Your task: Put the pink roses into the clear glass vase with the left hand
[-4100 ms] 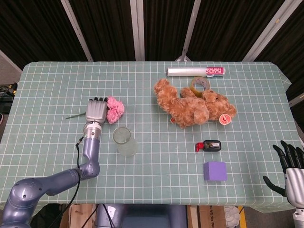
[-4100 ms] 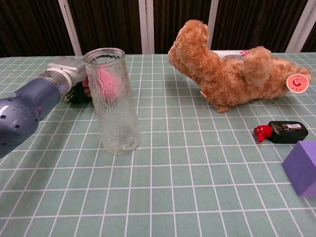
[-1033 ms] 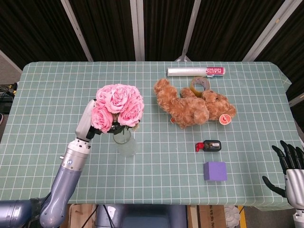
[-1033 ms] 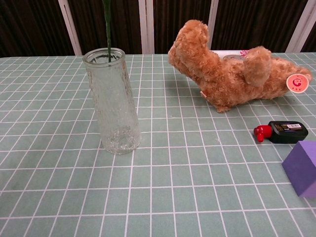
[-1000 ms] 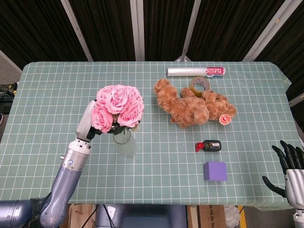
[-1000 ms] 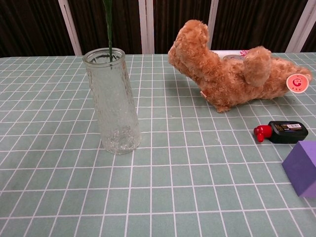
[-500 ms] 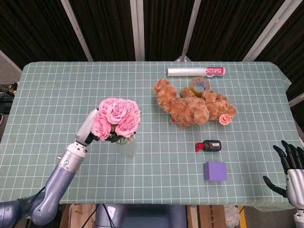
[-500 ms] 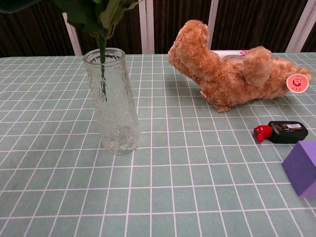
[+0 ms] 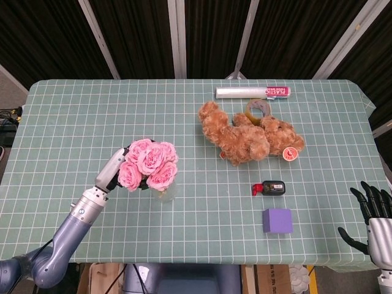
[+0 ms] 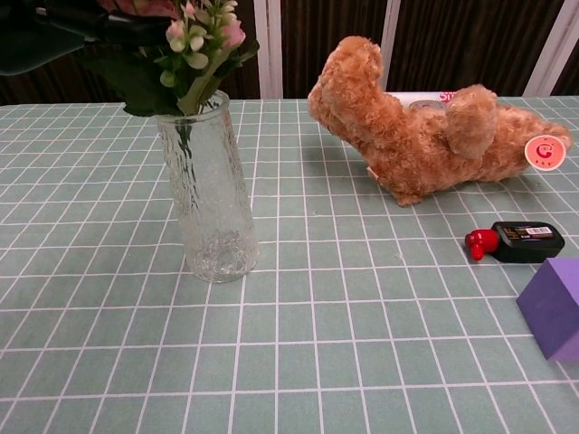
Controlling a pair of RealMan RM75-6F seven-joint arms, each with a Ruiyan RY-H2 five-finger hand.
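Note:
The pink roses [image 9: 147, 163] stand with their stems down inside the clear glass vase [image 10: 210, 199], and the leaves and small buds [image 10: 199, 50] sit at its rim. From above, the blooms cover most of the vase [image 9: 165, 194]. My left hand [image 9: 112, 172] holds the bunch from the left, just under the blooms; in the chest view the left hand [image 10: 54, 32] is a dark shape at the top left. Off the table's front right corner my right hand [image 9: 373, 214] is open, holding nothing.
A brown teddy bear [image 9: 248, 138] lies right of the vase, with a tape roll [image 9: 259, 109] and a plastic wrap roll [image 9: 251, 92] behind it. A black bottle with a red cap [image 9: 269, 188] and a purple cube [image 9: 277, 220] sit at the front right.
The left hand has lowered the roses, so the stems have slid deeper into the vase and the leaves now reach its rim. The right hand has not moved.

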